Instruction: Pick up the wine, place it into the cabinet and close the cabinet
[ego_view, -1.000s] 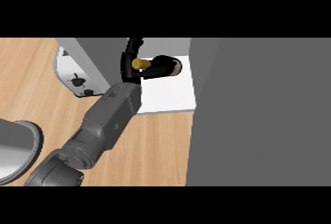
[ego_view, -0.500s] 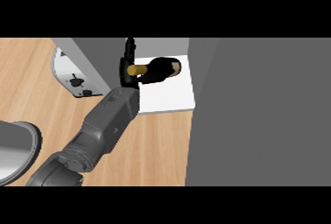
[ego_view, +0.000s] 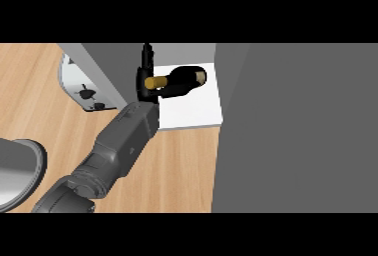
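Mostly the right half of the frame is filled by a grey cabinet door (ego_view: 295, 130). Left of it, the wooden counter (ego_view: 44, 100) runs down the frame, with a grey forearm (ego_view: 118, 150) rising from the lower left toward the top centre. At its end the left robot hand (ego_view: 145, 75) shows only as a thin dark shape, edge-on, so I cannot tell how far open it is. The wine bottle (ego_view: 181, 80) lies on its side on the white cabinet shelf (ego_view: 192, 112), its gold-capped neck apparently touching the hand.
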